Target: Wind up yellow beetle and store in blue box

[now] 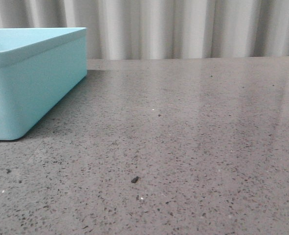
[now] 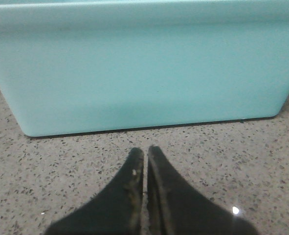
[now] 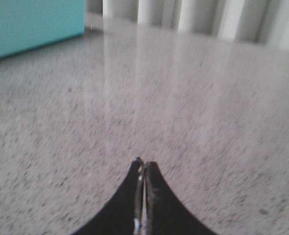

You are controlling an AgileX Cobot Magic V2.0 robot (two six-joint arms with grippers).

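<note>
Pressing both pairs of fingers together, I hold nothing: left fingers [image 2: 145, 155] near the blue box [image 2: 144, 68], right fingers [image 3: 144, 165] above bare tabletop [image 3: 183, 122].

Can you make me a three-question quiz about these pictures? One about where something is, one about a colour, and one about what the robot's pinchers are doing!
1. Where does the blue box stand in the front view?
A. On the left side of the table
B. On the right side
C. On the floor

2. What colour is the box?
A. Red
B. Light turquoise-blue
C. Green

3. How are the two grippers?
A. Both wide open
B. Both shut with nothing between the fingers
C. Both holding the yellow beetle

Answers:
1. A: the box fills the left edge of the front view, resting on the grey speckled tabletop.
2. B: its smooth walls look light turquoise in all three views.
3. B: the left gripper and the right gripper each show dark fingers pressed together, holding nothing. No yellow beetle shows in any view.
</note>
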